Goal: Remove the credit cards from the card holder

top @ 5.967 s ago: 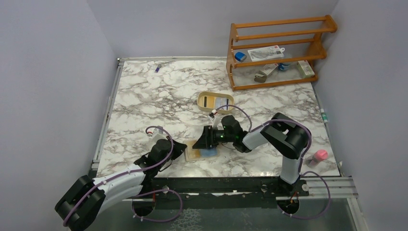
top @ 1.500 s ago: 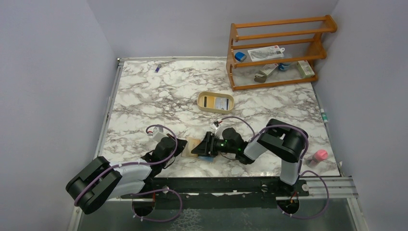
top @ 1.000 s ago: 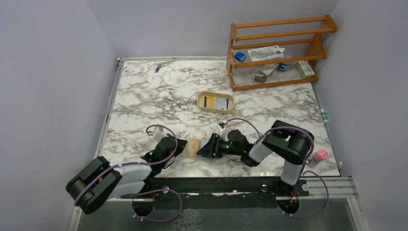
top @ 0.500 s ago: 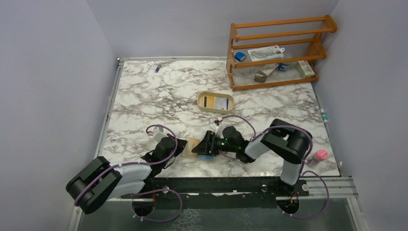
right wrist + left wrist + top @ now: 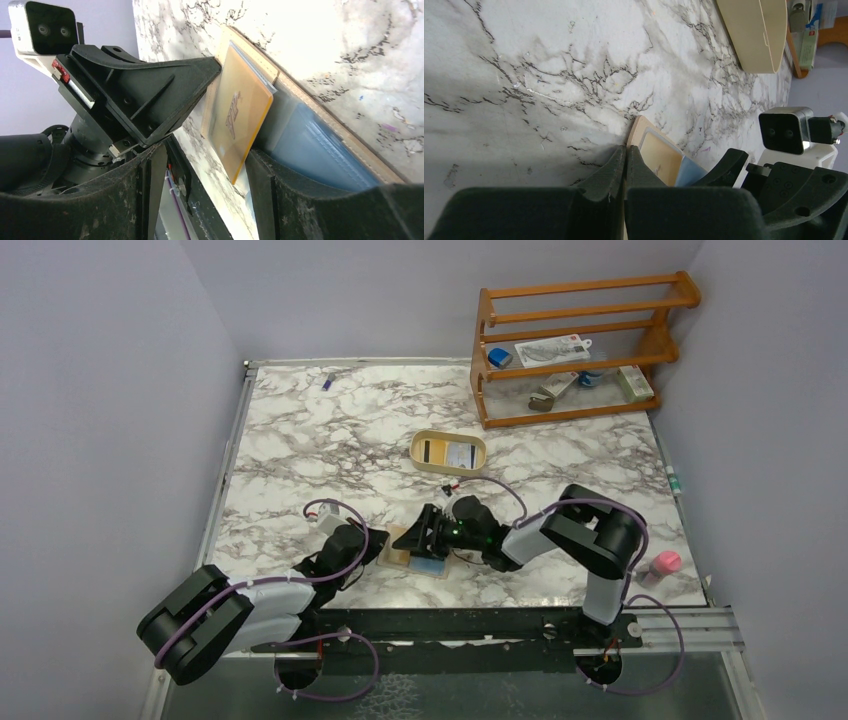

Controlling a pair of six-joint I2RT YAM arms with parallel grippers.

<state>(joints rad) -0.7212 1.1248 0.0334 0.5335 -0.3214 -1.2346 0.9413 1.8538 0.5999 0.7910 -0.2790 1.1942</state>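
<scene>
right gripper (image 5: 205,167) open, jaws either side of the yellowish card (image 5: 240,125), which tilts up from the card holder (image 5: 661,157) directly to its left, raised edge facing it. left gripper (image 5: 625,150) closed against the card holder's left edge, apparently pinning it.

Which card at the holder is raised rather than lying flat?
The yellowish card, tilted up out of the card holder between the fingers of the right pincer. The light blue card beside it lies flat in the holder.
</scene>
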